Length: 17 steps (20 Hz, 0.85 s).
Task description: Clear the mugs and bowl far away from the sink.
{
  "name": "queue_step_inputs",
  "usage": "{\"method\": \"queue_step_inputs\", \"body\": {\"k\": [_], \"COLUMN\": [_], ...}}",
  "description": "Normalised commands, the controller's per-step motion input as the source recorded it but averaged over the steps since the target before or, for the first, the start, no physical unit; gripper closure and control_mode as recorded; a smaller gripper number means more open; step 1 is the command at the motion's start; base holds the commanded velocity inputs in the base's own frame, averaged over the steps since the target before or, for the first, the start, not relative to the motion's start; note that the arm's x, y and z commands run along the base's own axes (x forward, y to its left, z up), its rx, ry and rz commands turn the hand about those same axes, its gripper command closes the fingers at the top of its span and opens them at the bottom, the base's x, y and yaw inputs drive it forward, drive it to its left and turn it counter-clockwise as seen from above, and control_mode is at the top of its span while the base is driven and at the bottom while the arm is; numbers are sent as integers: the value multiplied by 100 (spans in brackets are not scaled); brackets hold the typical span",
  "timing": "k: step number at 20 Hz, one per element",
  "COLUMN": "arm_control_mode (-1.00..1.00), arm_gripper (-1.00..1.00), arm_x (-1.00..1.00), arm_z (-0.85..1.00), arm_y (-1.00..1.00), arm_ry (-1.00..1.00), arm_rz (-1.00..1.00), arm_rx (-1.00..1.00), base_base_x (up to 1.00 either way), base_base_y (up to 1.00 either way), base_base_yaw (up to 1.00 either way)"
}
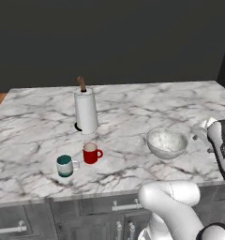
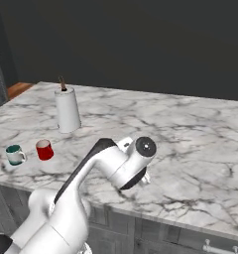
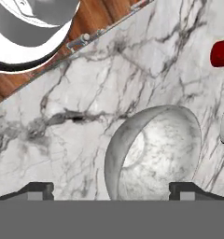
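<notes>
1. Gripper (image 3: 111, 189): jaws spread wide, holding nothing, poised to the right of the bowl (image 1: 167, 142).
2. Bowl: one, near the counter's (image 1: 133, 112) front edge, right of the mugs.
3. Mugs: two, one red (image 1: 91, 153), one grey-teal (image 1: 65, 165), near the front edge.
4. Paper-towel roll (image 1: 86, 111): one, upright, farther back.
5. Writing: none legible.

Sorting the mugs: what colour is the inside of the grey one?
Teal inside the grey mug; clearest in the left base view.
</notes>
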Motion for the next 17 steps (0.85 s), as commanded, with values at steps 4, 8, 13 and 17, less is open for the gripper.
{"method": "queue_step_inputs", "body": {"k": [4, 8, 13, 17], "arm_control_mode": [-100, -100, -100, -100], "arm_gripper": [-100, -100, -100, -100], "arm_x": [-43, -40, -44, -41], "arm_z": [72, 59, 53, 56], "arm_y": [0, 0, 0, -6], "arm_ry": [-41, -38, -34, -30], "arm_rz": [2, 3, 3, 3], "arm_rx": [0, 0, 0, 0], "base_base_x": [0, 0, 0, 0], "base_base_y": [0, 0, 0, 0], "base_base_yaw": [0, 0, 0, 0]}}
